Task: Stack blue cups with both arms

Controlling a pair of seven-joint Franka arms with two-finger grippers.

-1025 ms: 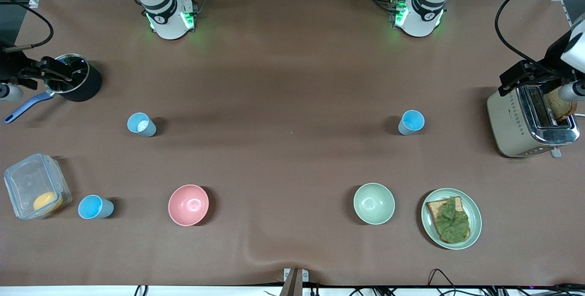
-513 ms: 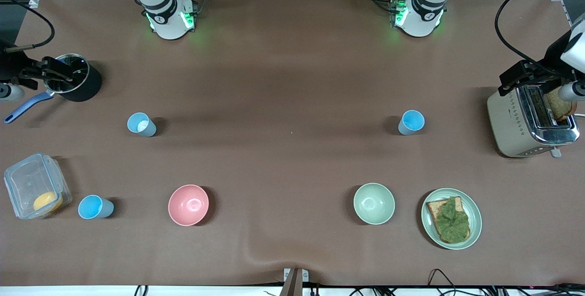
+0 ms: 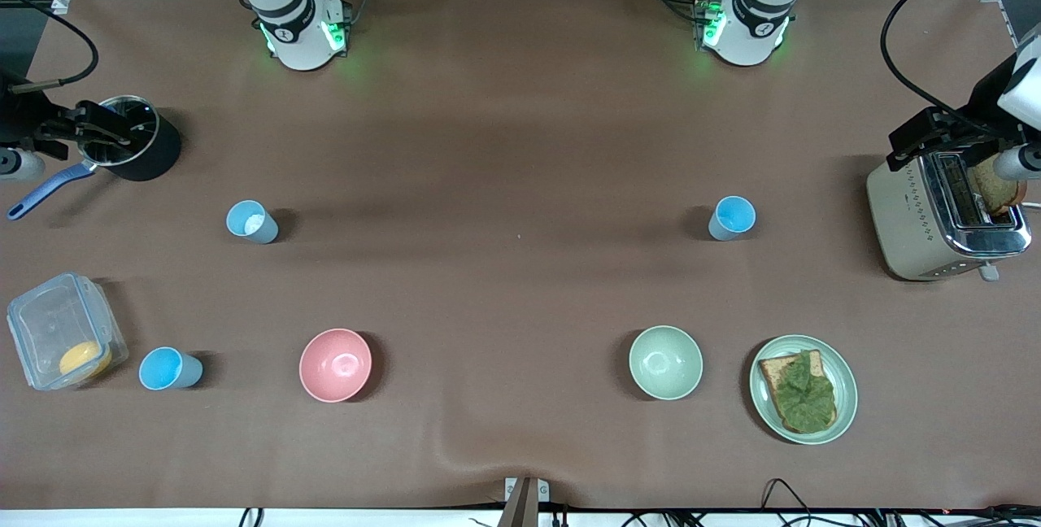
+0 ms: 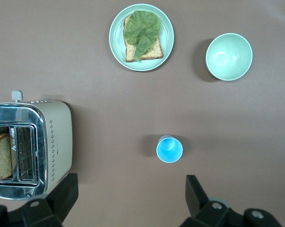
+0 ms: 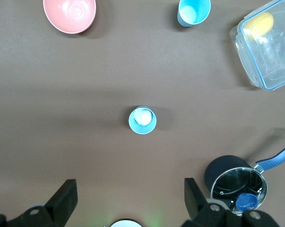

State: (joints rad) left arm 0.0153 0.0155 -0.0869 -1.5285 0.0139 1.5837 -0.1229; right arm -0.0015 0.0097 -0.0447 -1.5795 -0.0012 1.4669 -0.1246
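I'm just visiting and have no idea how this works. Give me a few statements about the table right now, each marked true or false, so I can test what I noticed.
1. Three blue cups stand apart on the table. True.
2. One blue cup already sits inside another. False: none is stacked yet.
3. The left gripper is open, high over the cup beside the toaster. True.
4. The right gripper holds a cup. False: it is open and empty, above the cup with something white inside.
5. The pink bowl lies nearer the front camera than that cup. True.
6. The plate carries only bare toast. False: a green leaf lies on the bread.
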